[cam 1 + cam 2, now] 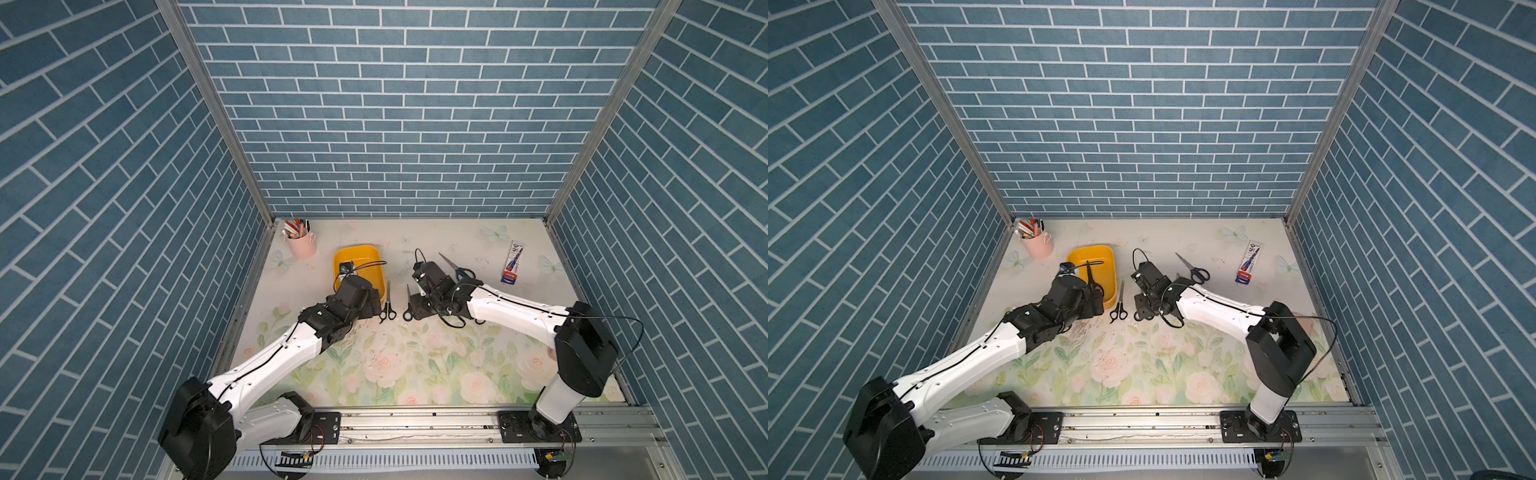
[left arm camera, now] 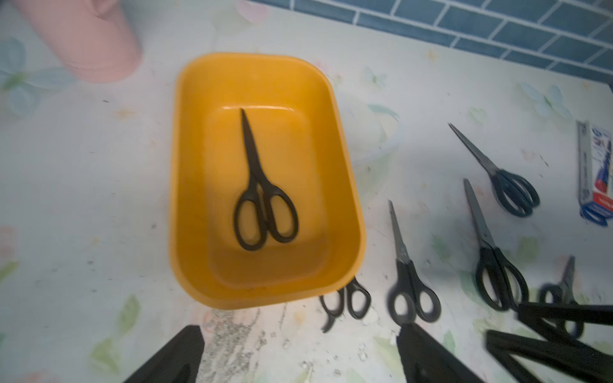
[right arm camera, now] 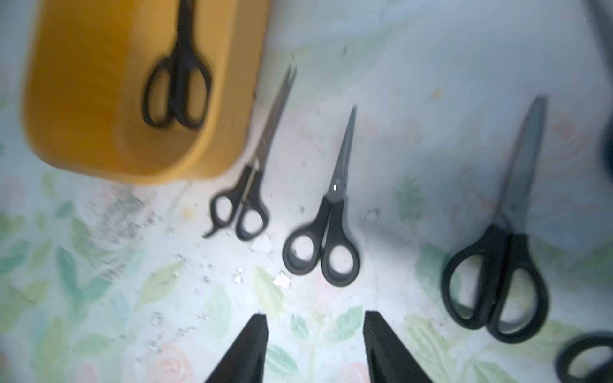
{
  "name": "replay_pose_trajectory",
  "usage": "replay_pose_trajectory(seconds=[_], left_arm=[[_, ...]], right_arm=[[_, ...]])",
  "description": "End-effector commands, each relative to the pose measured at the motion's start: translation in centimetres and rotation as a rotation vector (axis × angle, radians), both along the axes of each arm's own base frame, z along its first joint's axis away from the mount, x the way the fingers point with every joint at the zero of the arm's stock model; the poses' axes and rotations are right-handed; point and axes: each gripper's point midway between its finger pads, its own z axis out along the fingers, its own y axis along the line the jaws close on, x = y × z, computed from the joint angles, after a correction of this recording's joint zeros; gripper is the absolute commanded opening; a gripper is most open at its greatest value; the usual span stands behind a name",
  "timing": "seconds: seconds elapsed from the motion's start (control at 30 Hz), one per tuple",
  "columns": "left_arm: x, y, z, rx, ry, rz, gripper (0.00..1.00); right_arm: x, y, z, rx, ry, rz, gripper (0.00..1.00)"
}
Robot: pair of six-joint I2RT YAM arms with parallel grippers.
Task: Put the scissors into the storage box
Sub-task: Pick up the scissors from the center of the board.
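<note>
While one pair of black-handled scissors [image 2: 257, 185] lies flat inside the yellow storage box [image 2: 185, 199], five pairs [image 2: 403, 252] lie outside it, all on one side. Left gripper [image 2: 298, 331] spread wide, right gripper [image 3: 315, 315] parted; both empty.
</note>
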Motion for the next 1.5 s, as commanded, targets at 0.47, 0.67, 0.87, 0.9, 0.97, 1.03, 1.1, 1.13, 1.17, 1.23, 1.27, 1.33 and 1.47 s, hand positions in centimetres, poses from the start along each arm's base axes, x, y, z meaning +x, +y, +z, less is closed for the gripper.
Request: replay_pose_trajectory(seconds=[0.47,0.67,0.87,0.9,0.97,1.03,1.1,1.13,1.17,1.23,1.27,1.33,1.47], left_arm=[[-0.7,0.8,-1.2,0.016,0.008,0.039,1.00],[-0.8,1.1,-1.5,0.023,0.007,0.047,1.00],[-0.8,1.1,-1.6,0.028,0.010,0.047,1.00],[-0.8,1.1,-1.7,0.029,0.011,0.046,1.00],[-0.8,1.1,-1.6,0.029,0.009,0.048,1.00],[-0.8,1.3,-1.5,0.032,0.008,0.053,1.00],[-0.8,1.4,-1.6,0.038,0.008,0.057,1.00],[-0.8,1.5,-1.6,0.041,0.009,0.059,1.00],[-0.9,1.5,-1.6,0.041,0.009,0.060,1.00],[-0.9,1.6,-1.6,0.047,0.011,0.062,1.00],[-0.9,1.7,-1.6,0.047,0.011,0.064,1.00],[-1.0,1.8,-1.6,0.050,0.011,0.065,1.00],[-0.9,1.8,-1.8,0.053,0.009,0.068,1.00]], right_arm=[[1.3,1.5,-5.6,-0.081,0.059,-0.096,0.41],[2.0,1.0,-3.4,-0.086,0.011,-0.128,0.41],[2.6,1.6,-3.9,-0.103,0.008,-0.123,0.40],[2.7,1.8,-4.3,-0.105,0.011,-0.120,0.40],[2.8,2.3,-4.5,-0.104,0.008,-0.117,0.40],[3.2,2.6,-4.6,-0.111,0.000,-0.122,0.39],[3.5,2.6,-5.2,-0.134,0.001,-0.127,0.39],[3.4,2.6,-5.4,-0.141,0.005,-0.126,0.38],[3.4,2.5,-5.6,-0.145,0.008,-0.131,0.38],[3.2,2.2,-6.0,-0.155,0.011,-0.137,0.36],[3.1,2.0,-6.1,-0.160,0.012,-0.141,0.36],[3.0,1.5,-6.2,-0.170,0.011,-0.153,0.35],[2.8,1.0,-6.3,-0.176,0.010,-0.162,0.31]])
